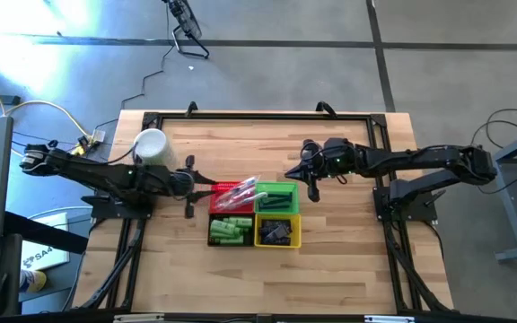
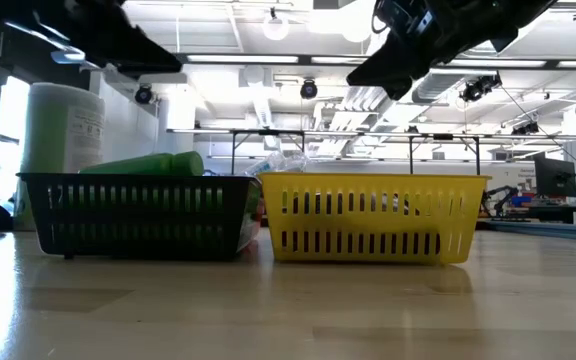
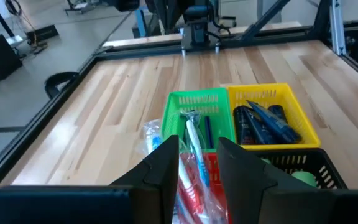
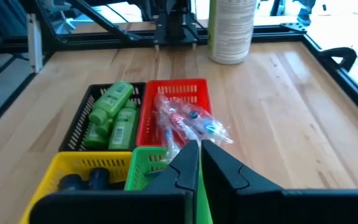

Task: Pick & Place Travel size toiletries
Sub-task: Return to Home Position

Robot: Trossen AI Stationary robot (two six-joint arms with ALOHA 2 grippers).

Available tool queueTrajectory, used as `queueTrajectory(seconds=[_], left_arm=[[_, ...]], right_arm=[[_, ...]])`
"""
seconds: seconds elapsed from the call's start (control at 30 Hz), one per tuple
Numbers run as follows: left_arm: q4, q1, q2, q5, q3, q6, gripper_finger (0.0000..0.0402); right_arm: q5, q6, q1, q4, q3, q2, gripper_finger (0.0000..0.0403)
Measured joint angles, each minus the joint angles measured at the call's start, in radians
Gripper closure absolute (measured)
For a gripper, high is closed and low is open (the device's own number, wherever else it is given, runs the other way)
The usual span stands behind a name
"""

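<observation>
Several green bottles (image 4: 112, 115) fill the black basket (image 4: 76, 132), dark tubes (image 3: 260, 124) the yellow basket (image 3: 260, 93).

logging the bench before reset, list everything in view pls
baskets: four, in a square mid-table: red basket, green basket, black basket, yellow basket
shampoo bottles: several, green, in black basket
tubes: several, dark blue, in yellow basket
packaged toothbrushes: several, clear, in red basket
razor: at least one, blue, in green basket
cylindrical container: one, white, near left arm
table: one, light wood
left gripper: fingers open, beside red basket
right gripper: fingers shut, beside green basket
</observation>
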Motion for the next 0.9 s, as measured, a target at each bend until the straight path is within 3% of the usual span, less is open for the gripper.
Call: queueTrajectory(seconds=[0.27,0.9], left_arm=[[-0.134,0.0,-0.193,-0.001,-0.029,-0.004,0.0298],[-0.397,0.0,-0.47,-0.003,-0.029,-0.004,0.0298]], right_arm=[[0.014,-0.007,0.0,-0.003,0.0,0.0,0.0392],[0.014,-0.011,0.0,-0.002,0.0,0.001,0.0392]])
